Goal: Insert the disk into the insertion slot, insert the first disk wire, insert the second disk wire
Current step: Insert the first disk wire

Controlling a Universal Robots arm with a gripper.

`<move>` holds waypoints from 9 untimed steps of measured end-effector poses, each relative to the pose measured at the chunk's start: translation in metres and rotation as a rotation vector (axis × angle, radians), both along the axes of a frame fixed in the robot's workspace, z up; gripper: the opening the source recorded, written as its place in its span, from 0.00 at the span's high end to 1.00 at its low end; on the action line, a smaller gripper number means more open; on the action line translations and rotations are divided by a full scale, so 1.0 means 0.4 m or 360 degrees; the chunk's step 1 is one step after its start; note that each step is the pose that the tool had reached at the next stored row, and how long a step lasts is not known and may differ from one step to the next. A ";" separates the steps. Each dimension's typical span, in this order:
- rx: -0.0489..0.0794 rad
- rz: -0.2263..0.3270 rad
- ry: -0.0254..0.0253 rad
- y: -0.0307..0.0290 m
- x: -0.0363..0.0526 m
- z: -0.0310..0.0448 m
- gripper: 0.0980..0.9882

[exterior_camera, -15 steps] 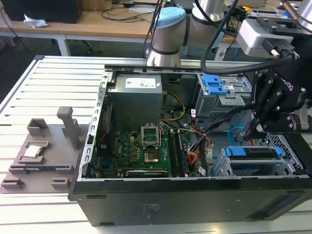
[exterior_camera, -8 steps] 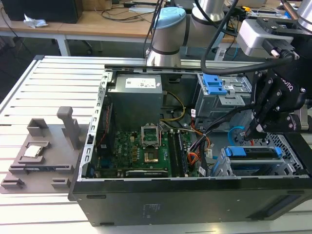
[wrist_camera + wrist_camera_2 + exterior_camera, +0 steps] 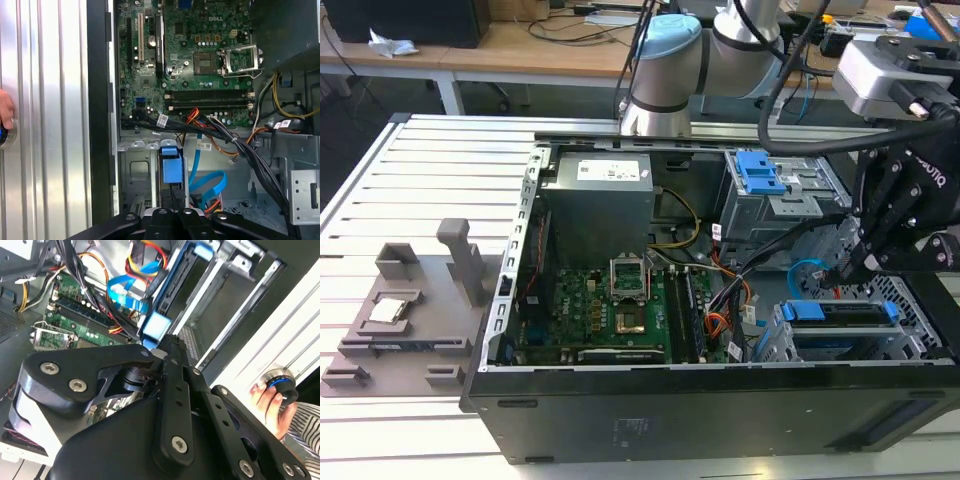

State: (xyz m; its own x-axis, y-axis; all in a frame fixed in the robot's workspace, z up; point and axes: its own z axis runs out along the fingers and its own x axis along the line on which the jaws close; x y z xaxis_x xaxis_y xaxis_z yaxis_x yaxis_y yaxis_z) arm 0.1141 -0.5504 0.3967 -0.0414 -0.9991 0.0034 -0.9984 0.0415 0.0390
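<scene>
The disk (image 3: 840, 318) lies in the insertion slot (image 3: 920, 345), the low perforated cage at the case's front corner on the exterior view's right; its blue bracket (image 3: 170, 165) faces me in the first wrist view. My black gripper (image 3: 847, 268) hangs just behind the disk's end. In the first wrist view the gripper (image 3: 175, 214) looks shut on a black wire plug (image 3: 176, 193) that sits right at the blue bracket. A light blue flat wire (image 3: 207, 182) loops loose beside the plug and also appears in the second wrist view as the blue wire (image 3: 127, 290).
A taller grey cage with a blue latch (image 3: 760, 175) stands behind the slot. A black cable bundle (image 3: 240, 145) crosses beside the motherboard (image 3: 610, 310). The power supply (image 3: 595, 200) is at the back. A person's hand (image 3: 267, 400) rests on the ribbed table outside the case.
</scene>
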 end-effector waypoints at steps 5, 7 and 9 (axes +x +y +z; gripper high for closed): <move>0.0000 0.0002 0.00059 0.006 0.049 0.000 0.99; 0.0000 0.0005 0.00078 0.020 0.082 0.000 0.99; 0.0000 0.0006 0.00081 0.029 0.088 0.000 0.99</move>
